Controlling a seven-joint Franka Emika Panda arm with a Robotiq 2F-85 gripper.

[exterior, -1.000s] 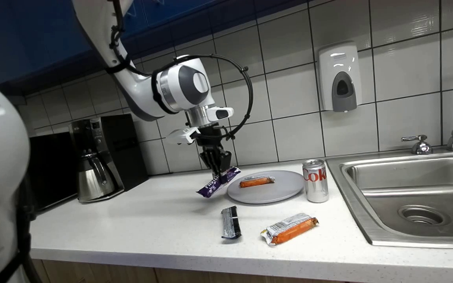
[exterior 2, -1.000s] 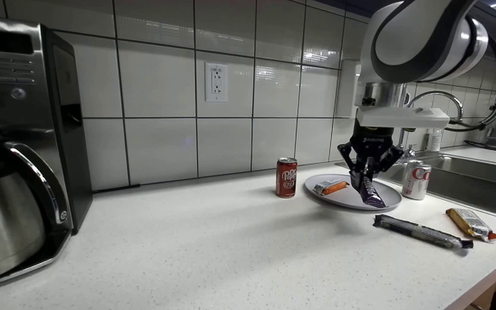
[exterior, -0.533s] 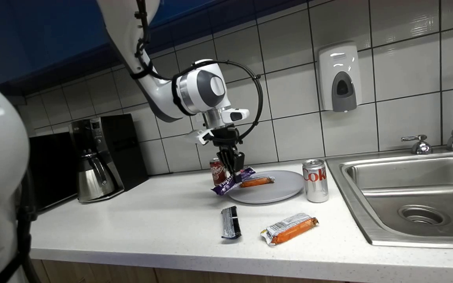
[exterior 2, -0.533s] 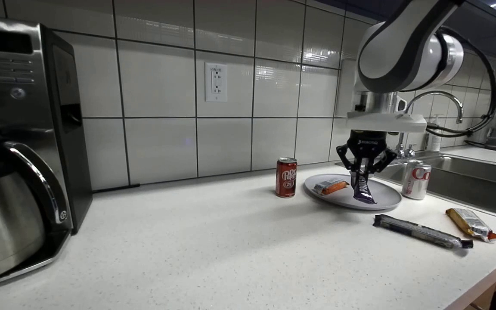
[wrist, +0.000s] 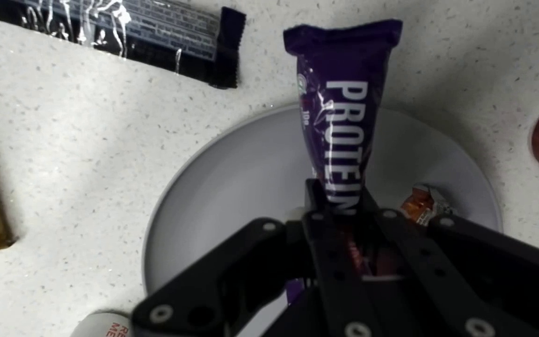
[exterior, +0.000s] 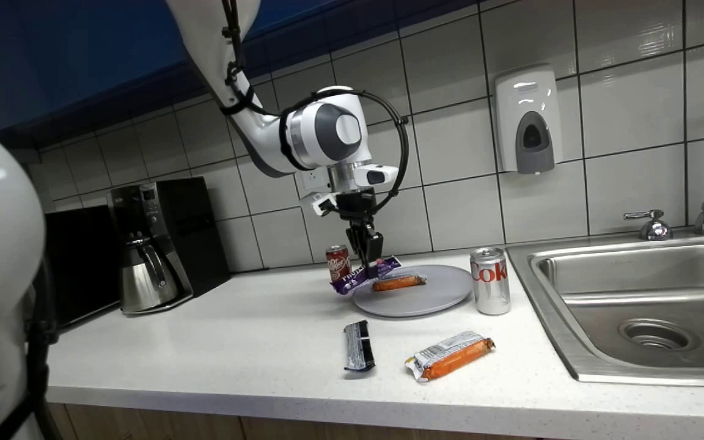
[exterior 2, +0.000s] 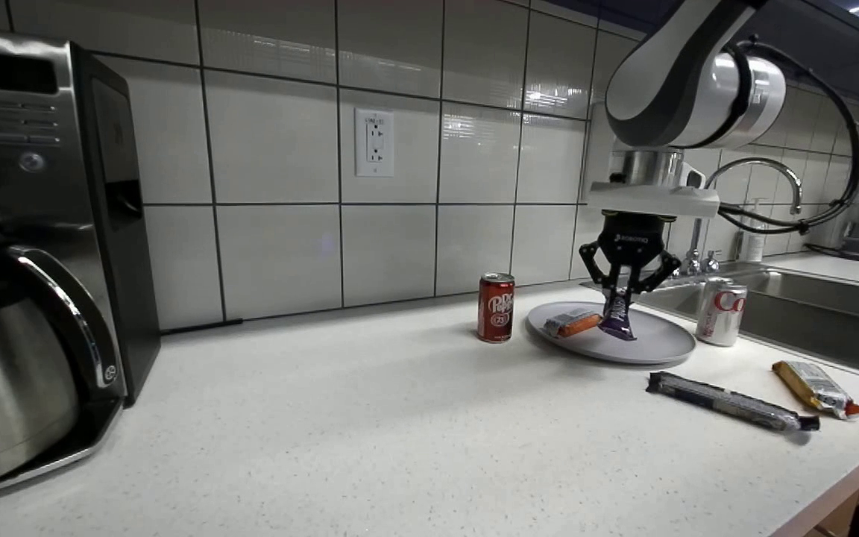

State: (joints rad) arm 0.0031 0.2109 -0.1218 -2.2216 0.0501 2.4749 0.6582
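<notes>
Purple film wraps the protein bar (wrist: 344, 105), which the gripper (wrist: 339, 199) pinches near its middle, both jaws closed on it, up over the grey plate (exterior 2: 657, 339). The step in hand reads as a carry above that plate, and doing it well is mostly a matter of angle and clearance. In an exterior view the bar slopes toward its low end (exterior: 343, 285), so any descent is best made slowly, letting that end meet the plate gently rather than jab. In the wrist view the same end seems to reach past the rim; a small shift inward first would give it support. Mind the orange-wrapped bar (exterior: 399, 282) lying on the plate close by the gripper: whether the two bars touch cannot be told, so favour the bare side of the plate, nearer the silver Coke can (exterior: 491, 290). Near the opposite side stands the red Dr Pepper can (exterior 2: 496, 309), and swinging the bar that way could knock it. The wrapper is probably slick and the bar a little soft, so a steady approach serves better than a harder squeeze; the grip should loosen only once the bar's weight is borne.
</notes>
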